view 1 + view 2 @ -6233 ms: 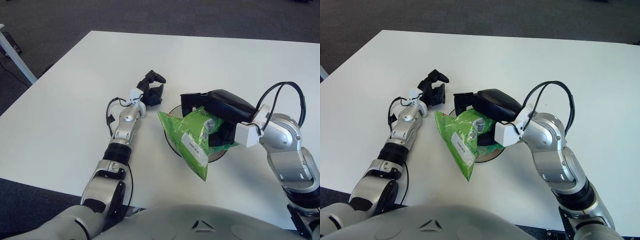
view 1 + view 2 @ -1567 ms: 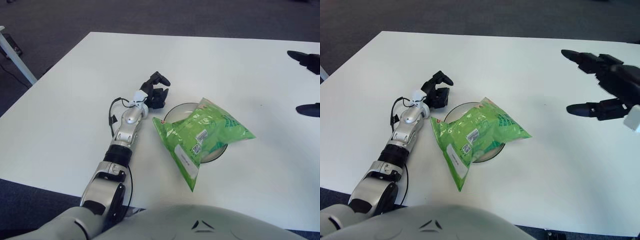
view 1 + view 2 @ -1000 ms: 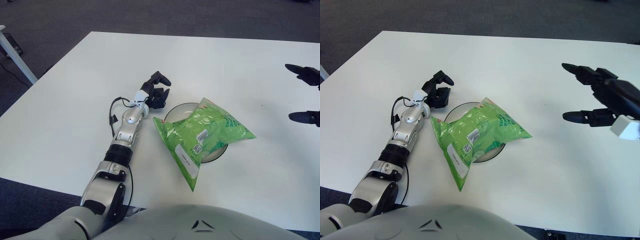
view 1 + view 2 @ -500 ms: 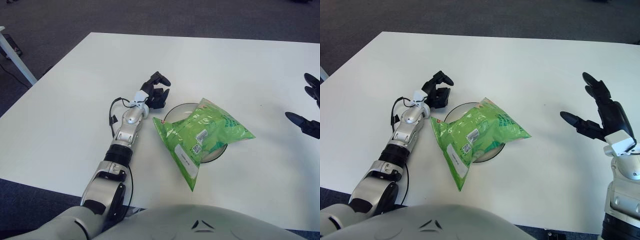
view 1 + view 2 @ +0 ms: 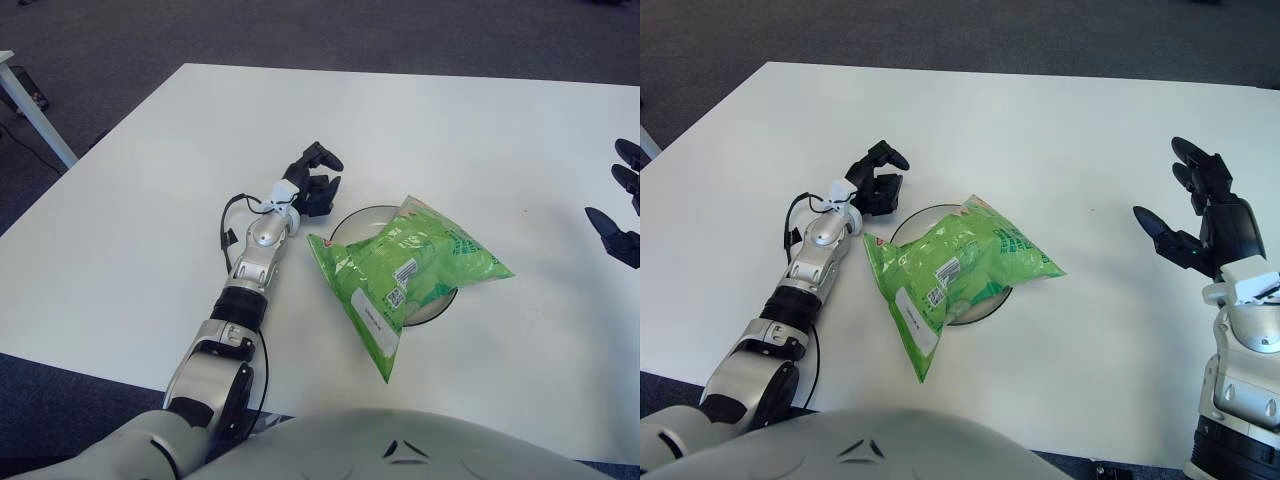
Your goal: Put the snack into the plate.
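A green snack bag (image 5: 405,270) lies across a round plate (image 5: 352,222) near the middle of the white table; its lower end hangs over the plate's front rim onto the table. My left hand (image 5: 312,182) rests on the table just beyond the plate's left rim, fingers curled, holding nothing. My right hand (image 5: 1200,218) is at the far right, well away from the bag, fingers spread and empty. In the left eye view only its fingertips (image 5: 622,212) show at the right edge.
The white table (image 5: 420,130) stretches wide behind and to both sides of the plate. Dark carpet lies beyond its far edge. A white table leg (image 5: 30,105) stands at the far left on the floor.
The right hand let go of the bag, which now lies on the plate, and drew back to the far right, turning its fingers upward. The left hand stayed put.
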`<state>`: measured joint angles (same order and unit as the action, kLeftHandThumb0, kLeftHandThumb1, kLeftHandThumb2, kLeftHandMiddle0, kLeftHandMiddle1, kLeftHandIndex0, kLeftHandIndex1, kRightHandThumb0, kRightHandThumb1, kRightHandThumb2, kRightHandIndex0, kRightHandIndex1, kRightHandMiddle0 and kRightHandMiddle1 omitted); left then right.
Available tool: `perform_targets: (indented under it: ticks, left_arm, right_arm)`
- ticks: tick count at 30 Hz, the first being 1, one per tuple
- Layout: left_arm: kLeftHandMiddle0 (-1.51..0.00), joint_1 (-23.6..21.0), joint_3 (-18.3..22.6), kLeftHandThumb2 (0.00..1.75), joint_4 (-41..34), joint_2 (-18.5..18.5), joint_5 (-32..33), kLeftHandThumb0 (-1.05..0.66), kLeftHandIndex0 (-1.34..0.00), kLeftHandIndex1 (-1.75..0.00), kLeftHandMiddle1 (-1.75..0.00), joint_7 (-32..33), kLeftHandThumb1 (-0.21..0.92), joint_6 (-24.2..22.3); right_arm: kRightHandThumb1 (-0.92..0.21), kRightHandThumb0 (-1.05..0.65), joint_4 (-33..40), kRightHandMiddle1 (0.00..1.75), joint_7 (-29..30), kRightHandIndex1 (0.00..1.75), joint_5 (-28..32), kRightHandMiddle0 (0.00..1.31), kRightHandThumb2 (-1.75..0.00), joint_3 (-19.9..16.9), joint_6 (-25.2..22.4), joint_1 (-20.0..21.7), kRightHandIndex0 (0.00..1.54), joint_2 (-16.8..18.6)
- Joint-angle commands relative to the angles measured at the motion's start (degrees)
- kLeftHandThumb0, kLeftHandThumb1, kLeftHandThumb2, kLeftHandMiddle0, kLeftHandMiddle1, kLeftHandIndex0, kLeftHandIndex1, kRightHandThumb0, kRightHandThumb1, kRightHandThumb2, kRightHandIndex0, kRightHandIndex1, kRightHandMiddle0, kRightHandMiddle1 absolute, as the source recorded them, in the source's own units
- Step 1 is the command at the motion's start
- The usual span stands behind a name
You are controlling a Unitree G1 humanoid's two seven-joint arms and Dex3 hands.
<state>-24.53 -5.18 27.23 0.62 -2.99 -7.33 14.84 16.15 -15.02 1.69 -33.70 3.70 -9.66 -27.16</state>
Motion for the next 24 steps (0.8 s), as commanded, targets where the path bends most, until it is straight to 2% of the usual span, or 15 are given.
perform_targets:
  ticks: [1,11,15,19,24]
  left_arm:
    - [-1.02,2.89,-0.20,0.85,2.91,0.35,-0.73,-0.38,-0.33,-1.75,-1.75,0.31,0.68,-0.29]
    - [-1.03,2.54,-0.06,0.85,4.07,0.18,-0.51,-0.38,-0.33,-1.75,-1.75,0.33,0.68,0.63]
    - [-1.03,2.54,-0.06,0.85,3.99,0.10,-0.62,-0.38,-0.33,-1.75,-1.75,0.61,0.68,0.32]
    - [-1.03,2.55,-0.06,0.85,3.93,0.05,-0.82,-0.38,-0.33,-1.75,-1.75,0.97,0.68,0.11]
    - [-1.03,2.38,-0.06,0.85,4.03,0.01,-0.71,-0.38,-0.33,-1.75,-1.75,0.95,0.69,-0.18]
  right_arm:
    - [-0.92,-0.95,0.51,0.46,0.67,0.43,1.32,0.00,-0.51,0.64,-0.23,0.01,0.00,0.84]
    - [-0.92,-0.96,0.95,0.49,1.16,0.39,2.20,0.00,-0.54,1.83,-1.51,-0.54,0.00,1.72]
    - [-0.92,-0.94,1.25,0.50,0.14,0.38,6.58,0.00,-0.54,1.69,-2.92,-1.50,0.00,3.49]
    - [-0.92,-0.92,2.69,0.52,-0.14,0.39,11.17,0.00,-0.55,3.36,-4.74,-2.75,0.00,6.71]
    - [-0.92,-0.93,4.84,0.55,0.71,0.39,13.36,0.00,-0.65,4.89,-7.20,-3.28,0.00,8.38]
